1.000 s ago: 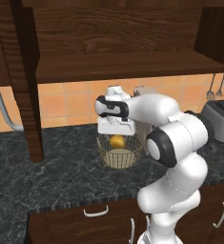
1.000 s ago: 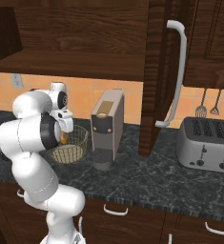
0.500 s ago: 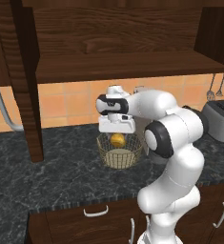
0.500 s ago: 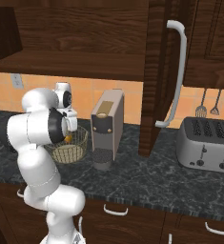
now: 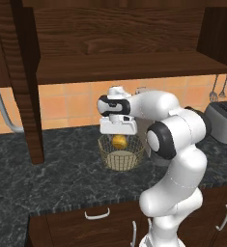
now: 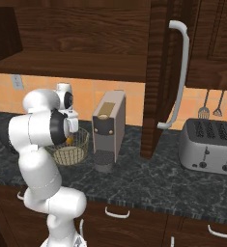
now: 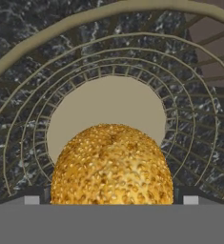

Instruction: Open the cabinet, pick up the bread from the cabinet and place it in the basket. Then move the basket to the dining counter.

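**Bread over the basket, jaws wide**

A simulated kitchen: orange tiled wall, dark wood fronts, and a black speckled desk (image 5: 57, 173) running under the wall cabinet (image 5: 120, 43), whose doors stand open over a bare wooden shelf (image 5: 129, 67). On the desk sits the basket (image 5: 120, 153), a round golden wire bowl with a beige bottom. The gripper (image 5: 118, 136) hangs straight over it, the white hand just above the rim, and its jaws stand wide. The bread (image 5: 118, 141), a small yellow-orange lump, shows inside the basket's rim just beneath the hand; whether it rests on the bottom I cannot tell.

From the right base view the arm's elbow covers most of the hand, leaving a sliver of bread (image 6: 69, 140) and the near side of the basket (image 6: 72, 148). That view adds a tan coffee machine (image 6: 107, 130) just beside the basket, the open cabinet door (image 6: 158, 77) with its long silver handle (image 6: 178, 77), a toaster (image 6: 212, 147) and hanging utensils (image 6: 216, 103).

The hand view looks down on the seeded bread (image 7: 112, 167), close to the lens, with the basket's (image 7: 32, 138) wire rings and beige disc beyond it and the speckled desk (image 7: 23, 28) through the mesh.
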Motion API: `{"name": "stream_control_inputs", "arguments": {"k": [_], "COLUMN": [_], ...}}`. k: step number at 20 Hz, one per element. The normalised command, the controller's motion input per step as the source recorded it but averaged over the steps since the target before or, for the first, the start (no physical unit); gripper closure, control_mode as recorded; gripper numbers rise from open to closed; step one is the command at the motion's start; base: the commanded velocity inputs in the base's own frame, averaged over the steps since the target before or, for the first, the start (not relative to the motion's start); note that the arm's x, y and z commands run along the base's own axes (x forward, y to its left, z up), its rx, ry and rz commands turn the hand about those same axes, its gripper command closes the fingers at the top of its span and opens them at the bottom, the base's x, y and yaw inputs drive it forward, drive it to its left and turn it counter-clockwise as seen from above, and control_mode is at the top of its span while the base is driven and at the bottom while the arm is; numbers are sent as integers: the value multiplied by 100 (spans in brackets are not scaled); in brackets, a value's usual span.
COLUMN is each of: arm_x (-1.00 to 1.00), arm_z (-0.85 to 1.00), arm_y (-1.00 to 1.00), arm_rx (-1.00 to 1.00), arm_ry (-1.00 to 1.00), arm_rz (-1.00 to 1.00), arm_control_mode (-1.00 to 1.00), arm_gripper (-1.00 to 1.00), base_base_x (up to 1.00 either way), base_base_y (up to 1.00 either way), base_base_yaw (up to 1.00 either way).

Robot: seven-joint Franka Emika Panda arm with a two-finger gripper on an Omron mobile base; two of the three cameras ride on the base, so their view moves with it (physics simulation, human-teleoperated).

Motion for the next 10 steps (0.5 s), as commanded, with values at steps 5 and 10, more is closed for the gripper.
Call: {"name": "stream_control_inputs", "arguments": {"k": [5,10], "arm_x": [0,0], "arm_z": [0,-8], "arm_y": [0,0], "arm_rx": [-1,-14], "arm_ry": [-8,-28], "arm_rz": [0,0], "arm_control_mode": [-100,-100], "arm_gripper": [-100,-100], "base_base_x": [0,0], "base_base_y": [0,0], "base_base_yaw": [0,0]}}
